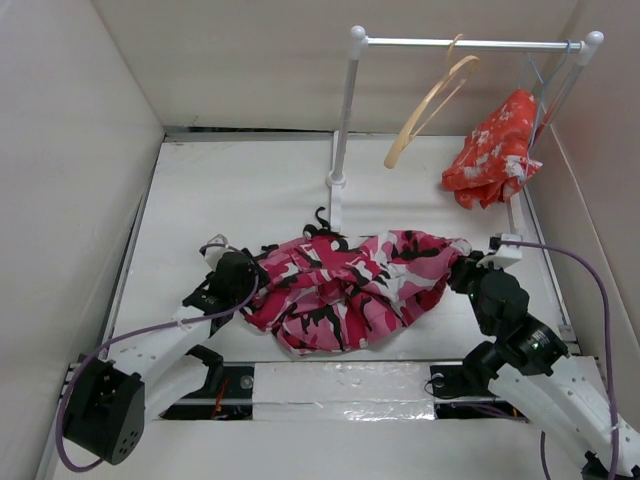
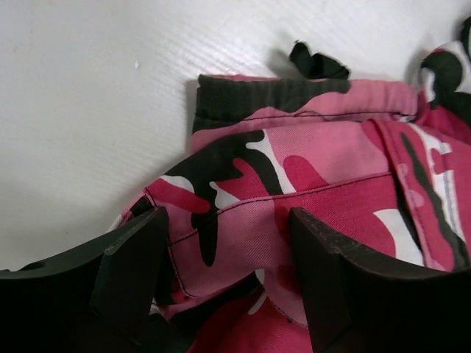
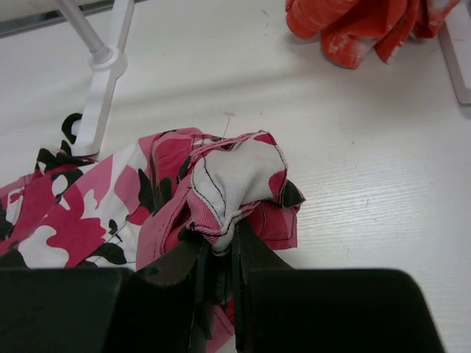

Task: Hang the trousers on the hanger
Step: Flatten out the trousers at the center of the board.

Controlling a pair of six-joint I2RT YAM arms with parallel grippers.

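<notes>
The camouflage trousers lie bunched on the white table between both arms. My left gripper is open with its jaws set over the trousers' left edge; in the left wrist view fabric lies between the fingers with a black drawstring beyond. My right gripper is shut on a fold of the trousers, pinched at the jaws in the right wrist view. The tan wooden hanger hangs on the rail, above and behind.
The white garment rack's post and foot stand just behind the trousers. An orange-red floral cloth hangs at the rack's right end, also in the right wrist view. White walls enclose the table.
</notes>
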